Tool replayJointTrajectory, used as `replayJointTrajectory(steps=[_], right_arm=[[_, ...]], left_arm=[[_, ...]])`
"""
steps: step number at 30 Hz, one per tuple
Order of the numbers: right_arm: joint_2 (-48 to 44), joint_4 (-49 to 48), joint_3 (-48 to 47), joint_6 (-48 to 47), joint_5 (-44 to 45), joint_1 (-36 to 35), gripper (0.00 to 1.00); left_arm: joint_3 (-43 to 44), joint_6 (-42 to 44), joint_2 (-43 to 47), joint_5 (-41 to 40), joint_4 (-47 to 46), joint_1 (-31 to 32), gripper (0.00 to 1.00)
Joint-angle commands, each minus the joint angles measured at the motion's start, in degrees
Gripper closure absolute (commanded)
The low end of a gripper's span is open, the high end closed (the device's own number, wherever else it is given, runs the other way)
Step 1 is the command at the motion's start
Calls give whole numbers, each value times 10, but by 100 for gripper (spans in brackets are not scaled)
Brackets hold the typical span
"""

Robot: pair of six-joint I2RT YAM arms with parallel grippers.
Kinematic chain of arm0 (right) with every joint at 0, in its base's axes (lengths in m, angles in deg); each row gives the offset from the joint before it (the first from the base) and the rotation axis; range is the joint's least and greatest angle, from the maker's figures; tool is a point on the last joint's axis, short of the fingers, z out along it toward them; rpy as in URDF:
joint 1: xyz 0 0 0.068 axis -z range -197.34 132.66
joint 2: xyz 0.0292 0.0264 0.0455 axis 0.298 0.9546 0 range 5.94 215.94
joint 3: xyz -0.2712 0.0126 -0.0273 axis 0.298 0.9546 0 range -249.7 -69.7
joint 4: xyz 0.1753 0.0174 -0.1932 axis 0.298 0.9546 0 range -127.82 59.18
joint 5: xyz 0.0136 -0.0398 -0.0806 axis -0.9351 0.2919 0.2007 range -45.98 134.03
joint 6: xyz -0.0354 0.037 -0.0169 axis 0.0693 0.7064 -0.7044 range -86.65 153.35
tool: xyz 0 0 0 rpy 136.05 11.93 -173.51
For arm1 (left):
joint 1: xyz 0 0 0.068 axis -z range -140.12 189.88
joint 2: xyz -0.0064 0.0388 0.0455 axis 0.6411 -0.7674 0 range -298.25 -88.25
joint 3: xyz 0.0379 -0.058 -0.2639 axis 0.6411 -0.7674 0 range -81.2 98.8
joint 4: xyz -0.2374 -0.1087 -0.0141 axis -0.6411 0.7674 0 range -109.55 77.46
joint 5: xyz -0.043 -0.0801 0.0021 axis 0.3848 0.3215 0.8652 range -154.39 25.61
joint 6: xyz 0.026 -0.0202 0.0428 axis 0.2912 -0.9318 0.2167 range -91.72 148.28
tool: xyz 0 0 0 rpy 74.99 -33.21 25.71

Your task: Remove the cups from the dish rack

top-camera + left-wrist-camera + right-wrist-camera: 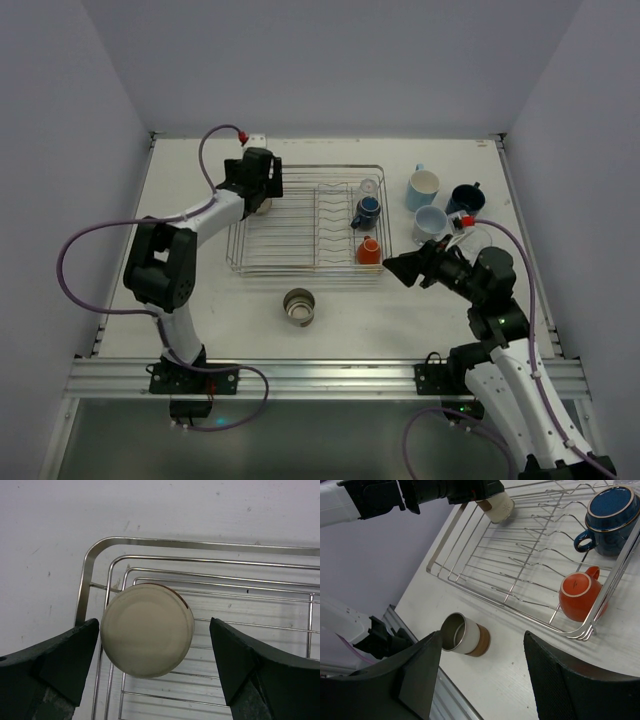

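Starting nearest the arms, a metallic cup (299,307) is seen standing upright on the table, just in front of the dish rack (280,235). By the rack's near right corner the right gripper (392,267) is held with its fingers spread and nothing between them. Inside the rack, an orange cup (369,251) sits at the near right corner, a small dark blue cup (366,210) behind it, and a clear glass (369,186) at the far right. At the rack's far left corner a cream cup (147,630) is bracketed by the left gripper (154,625), whose fingers are spread wide and not closed on it. Right of the rack, outside it, a pale blue mug (431,222), a navy mug (465,197) and a light blue mug (423,188) are set down. Four cups are judged unloaded, with four yet to be taken out
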Motion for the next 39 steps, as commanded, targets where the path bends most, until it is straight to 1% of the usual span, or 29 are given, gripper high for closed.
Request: replayJointTrajectory(steps=[1, 5, 9, 10, 11, 12, 13, 14, 15, 16, 17, 18, 19, 20, 21, 22, 23, 24, 25, 26, 27, 28, 29, 31, 32, 35, 39], right_arm=[[10, -21, -25, 10, -12, -7, 32], [17, -22, -30, 11, -6, -13, 32], [23, -30, -28, 18, 0, -18, 32], [25, -32, -27, 24, -1, -22, 32], [27, -44, -25, 28, 1, -26, 32], [29, -51, -21, 33, 5, -30, 32], [37, -58, -20, 38, 8, -42, 31], [43, -71, -20, 45, 11, -49, 31], [48, -77, -21, 49, 14, -57, 30], [54, -87, -22, 54, 26, -75, 27], [63, -120, -22, 67, 31, -85, 26], [68, -136, -21, 73, 36, -93, 24], [73, -152, -22, 87, 49, -112, 19], [87, -186, -21, 92, 54, -121, 16], [95, -203, -21, 97, 60, -130, 14], [104, -218, -22, 107, 69, -147, 11], [122, -246, -24, 113, 72, -156, 9], [131, -261, -24, 117, 78, -164, 8], [139, -277, -23, 127, 85, -180, 7], [156, -308, -23, 131, 95, -188, 6], [166, -325, -25, 136, 96, -194, 5], [175, -342, -25, 142, 100, -208, 5], [184, -374, -28, 153, 115, -217, 5], [214, -397, -35, 157, 129, -244, 6], [233, -409, -45, 157, 144, -254, 7], [261, -421, -62, 153, 162, -285, 11], [293, -431, -78, 155, 187, -314, 14]], left_arm=[[21, 7, -13, 12, -40, -7, 6], [17, 5, -22, 27, -50, -7, 11], [11, 7, -20, 35, -54, -7, 29], [7, 6, -15, 37, -64, -7, 40], [6, 3, -9, 45, -77, -7, 45], [2, -1, 8, 51, -80, -7, 49], [-5, -4, 20, 58, -83, -7, 56], [-8, -12, 31, 76, -85, -6, 58], [-14, -19, 61, 87, -85, -6, 60], [-20, -26, 78, 101, -88, -6, 63], [-41, -43, 115, 129, -98, -6, 65], [-55, -54, 135, 146, -105, -6, 66], [-86, -65, 157, 161, -112, -6, 69], [-102, -91, 201, 193, -124, -6, 70], [-122, -105, 223, 214, -133, -6, 73], [-164, -117, 247, 236, -147, -6, 73], [-184, -147, 291, 290, -171, -5, 74], [-208, -167, 312, 322, -189, -5, 75], [-258, -186, 333, 355, -216, -5, 76], [-282, -229, 373, 419, -272, -1, 76], [-307, -254, 391, 442, -296, 5, 76], [-351, -276, 410, 459, -322, 12, 76], [-368, -314, 443, 480, -364, 30, 76], [-408, -338, 473, 481, -388, 51, 76], [-418, -358, 496, 480, -409, 68, 76], [-451, -396, 531, 478, -450, 90, 76], [-479, -429, 557, 481, -486, 100, 76]])
